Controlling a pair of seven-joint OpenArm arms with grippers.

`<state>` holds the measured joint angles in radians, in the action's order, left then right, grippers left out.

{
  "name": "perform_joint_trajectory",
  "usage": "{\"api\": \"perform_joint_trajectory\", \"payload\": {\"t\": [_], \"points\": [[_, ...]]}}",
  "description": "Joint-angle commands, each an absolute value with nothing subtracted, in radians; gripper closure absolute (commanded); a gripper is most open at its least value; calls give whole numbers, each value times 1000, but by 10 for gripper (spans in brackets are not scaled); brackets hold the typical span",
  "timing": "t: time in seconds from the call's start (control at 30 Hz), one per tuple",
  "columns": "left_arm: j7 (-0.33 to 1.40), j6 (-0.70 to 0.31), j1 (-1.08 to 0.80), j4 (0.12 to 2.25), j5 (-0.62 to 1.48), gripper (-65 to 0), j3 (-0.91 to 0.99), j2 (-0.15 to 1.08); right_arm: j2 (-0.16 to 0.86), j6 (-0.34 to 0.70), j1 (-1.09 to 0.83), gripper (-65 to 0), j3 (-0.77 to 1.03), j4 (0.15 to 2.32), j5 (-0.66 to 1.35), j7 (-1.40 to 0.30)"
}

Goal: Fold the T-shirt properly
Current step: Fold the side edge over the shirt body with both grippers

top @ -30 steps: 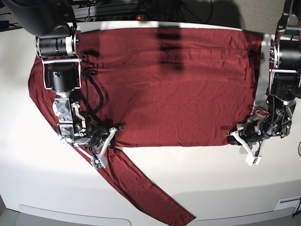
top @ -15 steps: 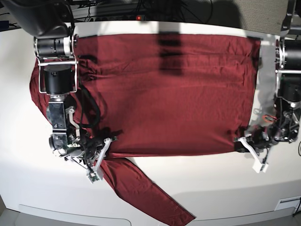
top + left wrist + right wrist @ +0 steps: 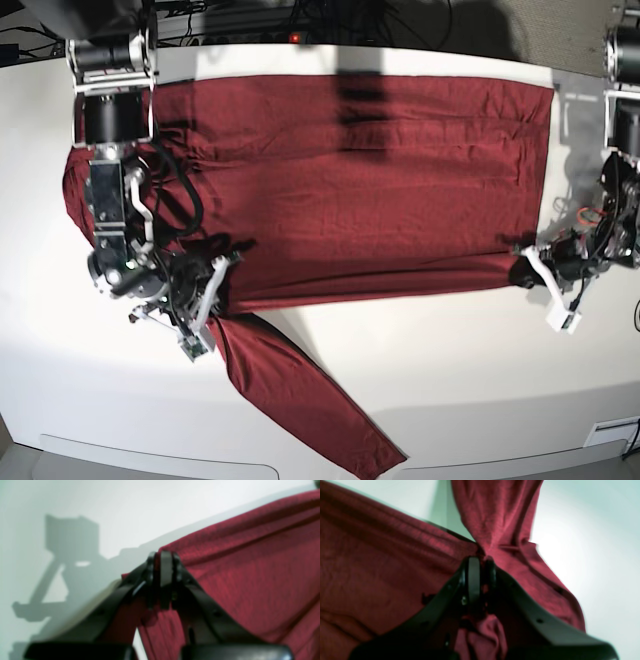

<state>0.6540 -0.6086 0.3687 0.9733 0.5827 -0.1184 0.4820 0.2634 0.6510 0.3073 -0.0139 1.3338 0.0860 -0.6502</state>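
Note:
The T-shirt (image 3: 350, 180) is dark red and lies spread flat across the white table (image 3: 450, 380). One long sleeve (image 3: 300, 400) trails toward the near edge. My right gripper (image 3: 220, 290) is on the left of the base view. It is shut on the cloth where that sleeve meets the body, and the right wrist view shows fabric (image 3: 382, 567) bunched between the closed tips of this gripper (image 3: 480, 562). My left gripper (image 3: 522, 272) is on the right of the base view, shut on the near hem corner. In the left wrist view the gripper (image 3: 162, 562) pinches the T-shirt's edge (image 3: 237, 562).
Cables and a power strip (image 3: 290, 35) run behind the table's far edge. The near table edge (image 3: 160, 445) curves below the sleeve end. Both arm columns stand at the table's left and right ends, beside the shirt.
Both grippers have kept their hold and moved upward. The shirt's near edge is pulled straighter and its far part has slid slightly toward the near side.

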Motion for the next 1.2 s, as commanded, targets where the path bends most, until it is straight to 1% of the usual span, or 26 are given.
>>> {"api": "perform_joint_trajectory", "payload": {"t": [0.0, 0.17, 0.27, 0.5, 0.57, 0.7, 1.0, 1.17], "points": [[646, -605, 378, 1028, 609, 0, -111, 513, 282, 652, 316, 0, -10, 1381, 110, -645], [698, -567, 279, 1222, 622, 0, -111, 551, 323, 651, 211, 0, -10, 1511, 116, -678], [730, -561, 221, 1327, 621, 0, -111, 570, 340, 650, 150, 0, -9, 1576, 117, -686], [801, -538, 81, 1523, 618, 0, -111, 599, 349, 650, 37, 0, -7, 1717, 116, -725], [801, -537, 49, 1560, 609, 0, -110, 611, 350, 650, 9, 0, -7, 1756, 117, -733], [802, -500, -5, 1623, 566, 0, -98, 630, 356, 650, -46, 0, -7, 1824, 116, -751], [845, -500, -129, 1769, 566, 0, -32, 633, 411, 647, -107, 0, -7, 1902, 114, -804], [846, -501, -168, 1792, 565, 0, -31, 632, 416, 647, -121, 0, -7, 1933, 117, -825]]}}
